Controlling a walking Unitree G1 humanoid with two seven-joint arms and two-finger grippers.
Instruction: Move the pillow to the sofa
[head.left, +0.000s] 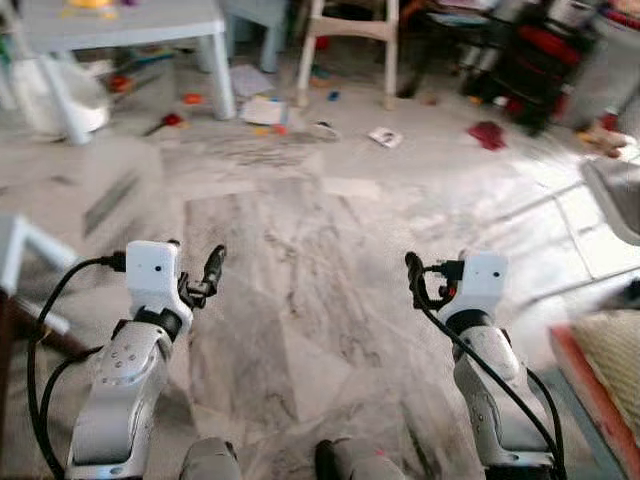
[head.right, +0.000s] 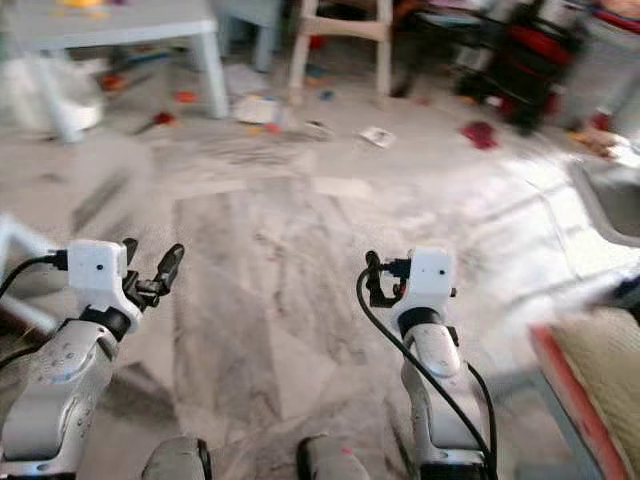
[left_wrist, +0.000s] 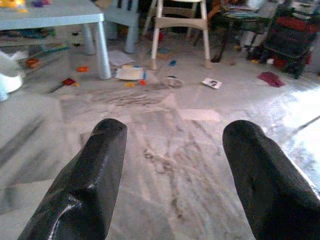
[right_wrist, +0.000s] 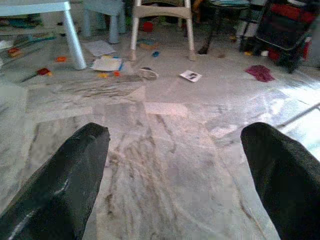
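Observation:
My left gripper (head.left: 197, 268) is held up at waist height over the grey marble floor (head.left: 300, 280), and its two black fingers (left_wrist: 100, 165) stand wide apart with nothing between them. My right gripper (head.left: 425, 280) hovers level with it on the other side, open and empty, its fingers (right_wrist: 75, 170) spread over bare floor. At the lower right edge lies a beige woven thing with a red border (head.left: 605, 370); I cannot tell what it is. The picture is slightly blurred.
A light blue table (head.left: 130, 22) stands at the back left, with a white object (head.left: 60, 95) beside it. Wooden chair legs (head.left: 345, 40) rise at the back centre. Papers and small toys (head.left: 265, 110) litter the floor. A red cloth (head.left: 488, 133) and a dark cart (head.left: 540, 60) are at the back right.

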